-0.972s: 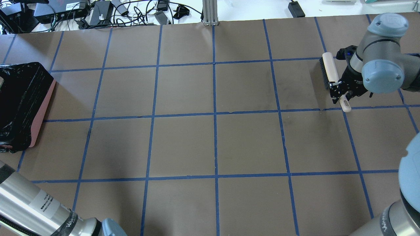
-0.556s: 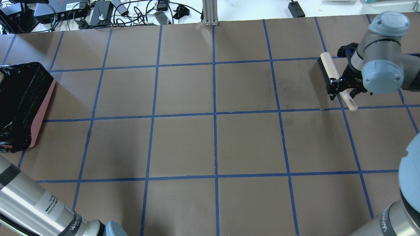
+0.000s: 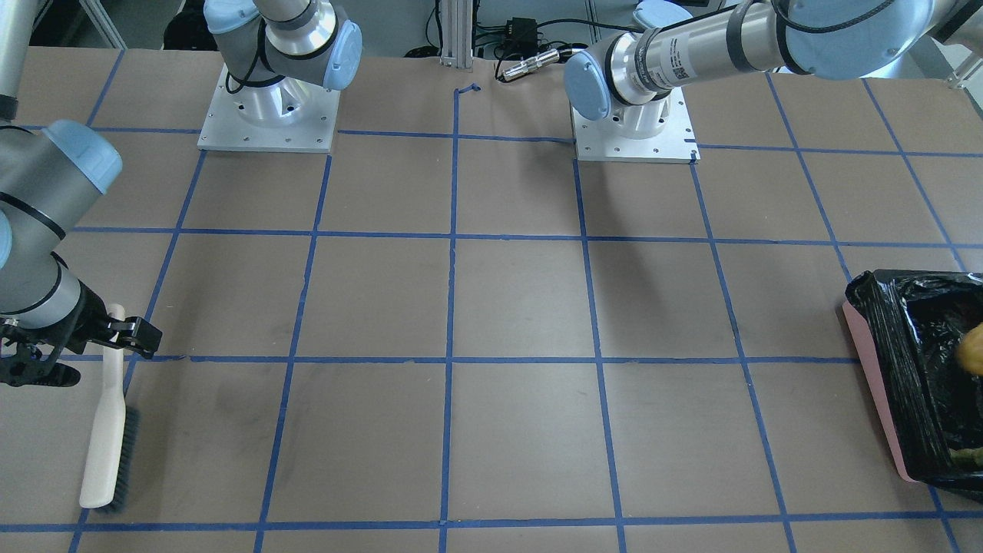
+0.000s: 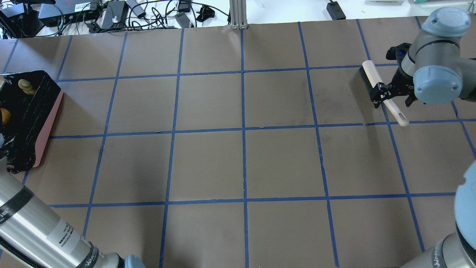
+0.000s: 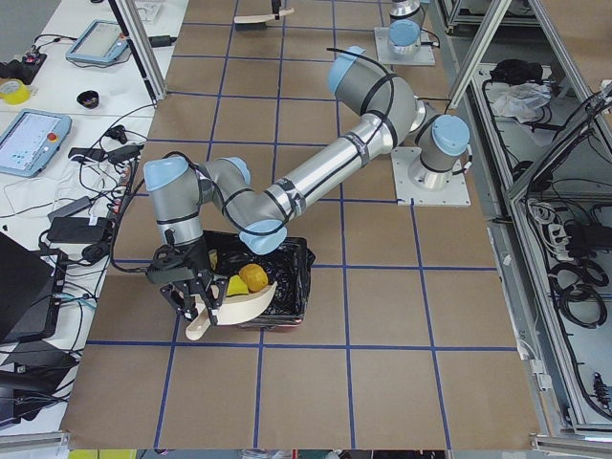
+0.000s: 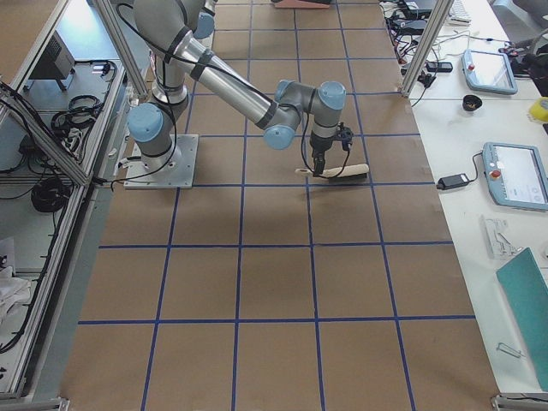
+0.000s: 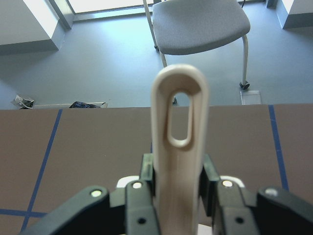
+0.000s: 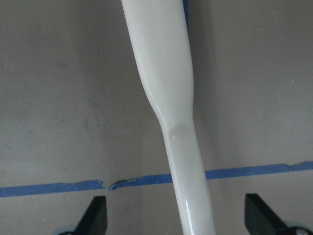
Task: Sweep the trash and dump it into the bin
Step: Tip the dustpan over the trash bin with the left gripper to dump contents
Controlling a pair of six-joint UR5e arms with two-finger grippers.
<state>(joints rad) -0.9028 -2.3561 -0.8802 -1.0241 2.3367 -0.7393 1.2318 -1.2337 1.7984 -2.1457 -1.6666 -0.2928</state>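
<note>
Brown matte paper covers the counter (image 4: 208, 163), ruled into large squares by blue tape (image 4: 243, 149) that is nicked and wrinkled in places.

At the far left edge sits the bin (image 4: 46, 134), a pink rectangular box with smooth walls. It is lined with a crinkled, glossy black liner (image 4: 26, 111) that folds over its rim.

The left end effector (image 7: 178, 171) is pressed together on the flat cream handle of the dustpan (image 5: 239, 308). The handle is smooth plastic and ends in a rounded loop with a long slot. From the left side, the pan's curved cream scoop hangs tilted over the bin's near edge.

A lumpy yellow-orange potato piece (image 5: 253, 277) shows just above the pan's lip against the liner. I cannot tell whether it rests on the pan or in the bin. From overhead, a ridged tan croissant piece (image 4: 26, 86) shows against the liner at the bin's far end.

At the far right, the right end effector (image 4: 391, 97) stands spread over the brush (image 3: 104, 453). Its black fingers (image 8: 95, 218) are well clear on either side of the handle, gripping nothing. The brush lies on the counter. It has a glossy cream back that narrows to a slim rounded handle, with dark bristles along one side.
</note>
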